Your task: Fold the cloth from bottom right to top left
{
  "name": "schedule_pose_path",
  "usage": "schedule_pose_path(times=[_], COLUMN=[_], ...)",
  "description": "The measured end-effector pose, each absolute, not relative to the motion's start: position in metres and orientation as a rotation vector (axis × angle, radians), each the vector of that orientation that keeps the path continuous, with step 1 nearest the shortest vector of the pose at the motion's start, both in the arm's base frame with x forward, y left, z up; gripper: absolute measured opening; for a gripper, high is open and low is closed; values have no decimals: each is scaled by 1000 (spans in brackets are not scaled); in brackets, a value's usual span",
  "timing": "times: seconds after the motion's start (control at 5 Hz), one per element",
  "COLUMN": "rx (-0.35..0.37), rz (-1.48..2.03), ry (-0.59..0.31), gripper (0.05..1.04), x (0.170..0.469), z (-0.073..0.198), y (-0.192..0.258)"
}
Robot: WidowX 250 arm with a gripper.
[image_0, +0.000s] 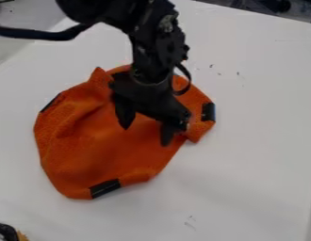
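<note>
1. White desk [258, 117], with a rumpled orange cloth [101, 155] left of centre in the frame.
2. Jaws hang over its right half, spread apart, seemingly gripping nothing.
3. I'd pinch its lower right firmly, lift slightly, then sweep toward upper left.

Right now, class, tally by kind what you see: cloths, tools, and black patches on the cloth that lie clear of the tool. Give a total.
Cloth: 1
Tool: 1
Black patches, left, bottom and right: 3
Total: 5
</note>
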State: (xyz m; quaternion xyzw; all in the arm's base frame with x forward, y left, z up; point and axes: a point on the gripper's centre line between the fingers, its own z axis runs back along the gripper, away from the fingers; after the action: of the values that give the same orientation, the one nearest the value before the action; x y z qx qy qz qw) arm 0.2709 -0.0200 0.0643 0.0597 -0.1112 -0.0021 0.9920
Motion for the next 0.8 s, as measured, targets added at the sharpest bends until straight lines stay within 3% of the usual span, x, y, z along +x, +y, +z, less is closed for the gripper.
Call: schedule_pose_path(times=[0.4,0.8], rx=[56,43], rz=[-83,-113], ry=[-219,-255], gripper=[1000,1000], x=[328,359], z=[37,35], y=[-35,-41])
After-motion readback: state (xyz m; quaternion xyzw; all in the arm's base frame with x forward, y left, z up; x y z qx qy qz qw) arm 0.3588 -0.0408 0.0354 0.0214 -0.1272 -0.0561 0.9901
